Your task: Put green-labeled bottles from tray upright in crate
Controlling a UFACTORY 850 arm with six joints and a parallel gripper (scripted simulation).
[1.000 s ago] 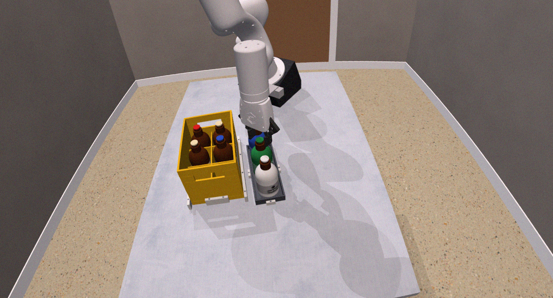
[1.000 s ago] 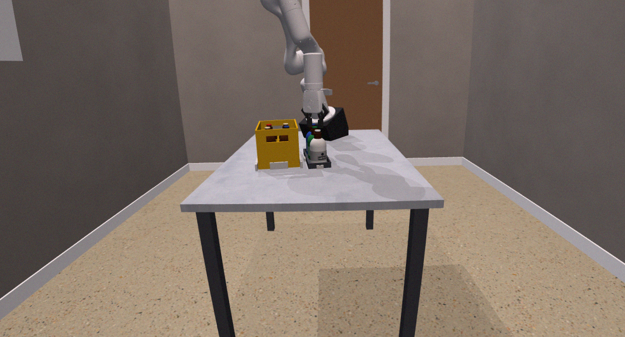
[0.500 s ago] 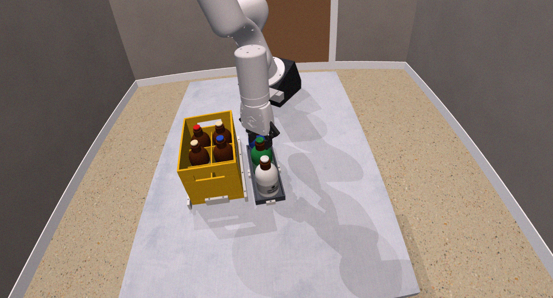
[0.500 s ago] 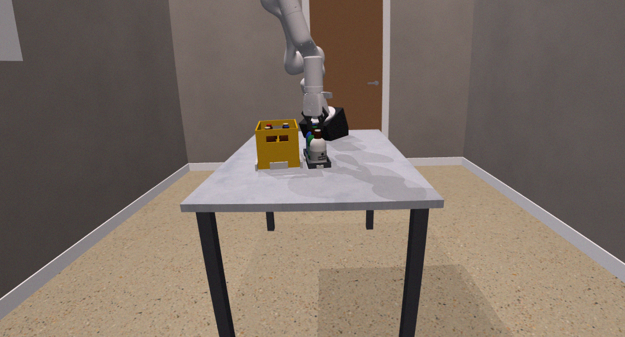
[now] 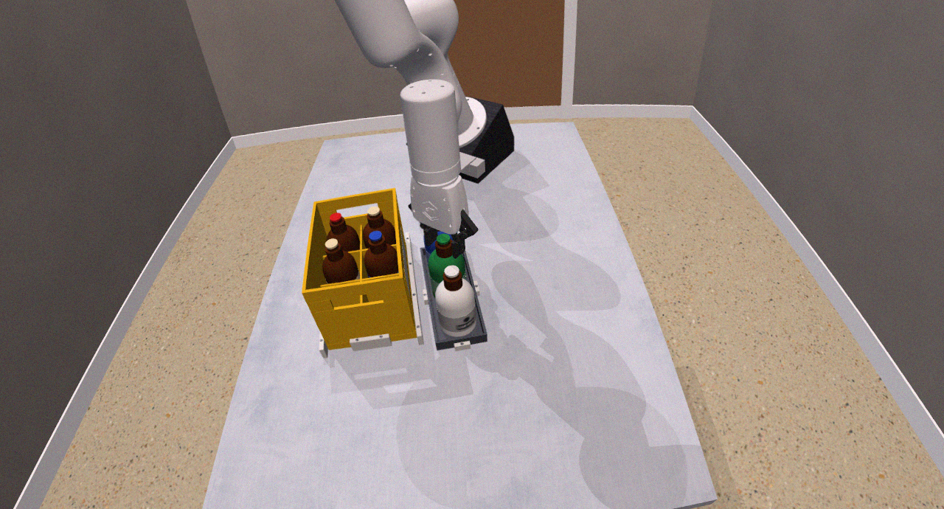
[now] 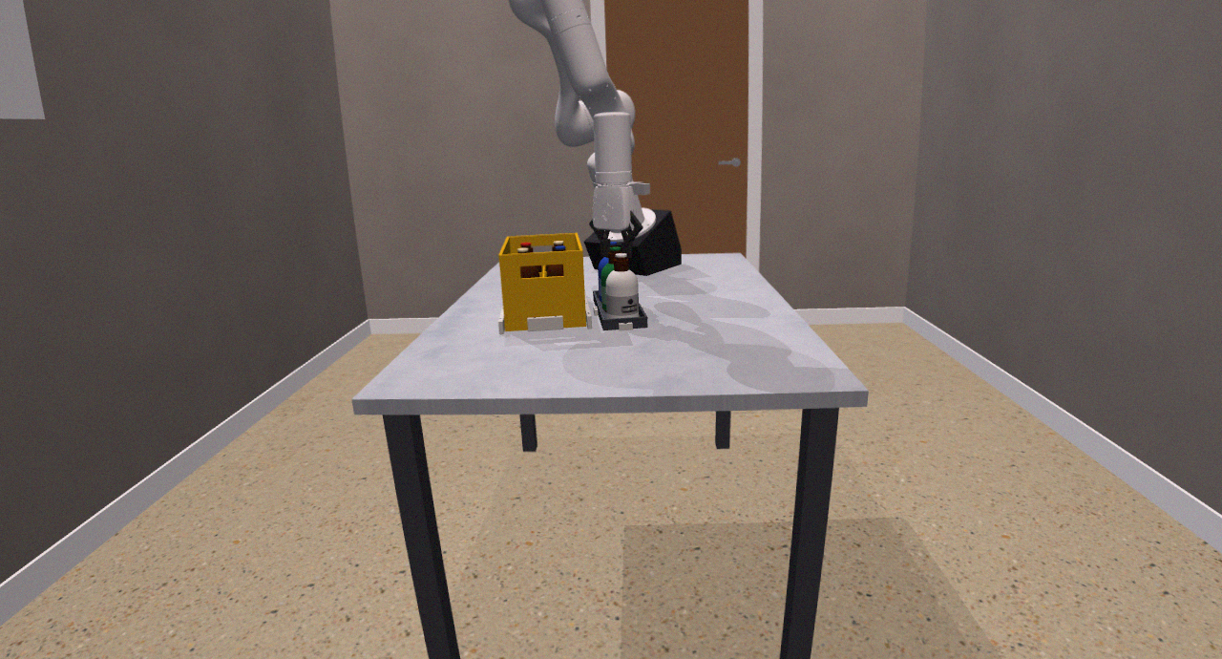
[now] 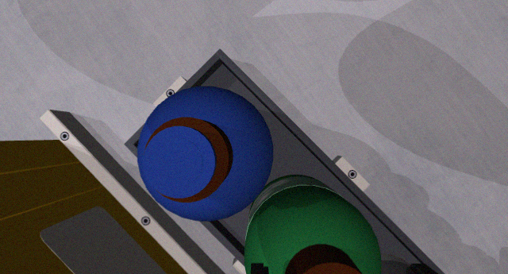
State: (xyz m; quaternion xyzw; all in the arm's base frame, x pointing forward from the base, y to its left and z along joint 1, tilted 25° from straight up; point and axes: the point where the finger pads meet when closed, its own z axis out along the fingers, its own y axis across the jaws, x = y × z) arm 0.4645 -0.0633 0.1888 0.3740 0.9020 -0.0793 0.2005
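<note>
Standing upright in the middle of the dark tray, the green-labeled bottle has a white-labeled bottle just in front of it and a blue-labeled bottle behind it, all three in one row. The gripper hangs directly over the green bottle's cap, its jaws partly open on either side of the neck and holding nothing. The tray sits just beside the yellow crate, on the crate's right as seen from the door-facing side of the table. Four brown bottles stand in the crate's rear slots: red cap, cream cap, cream cap, blue cap. The white arm descends vertically from above.
</note>
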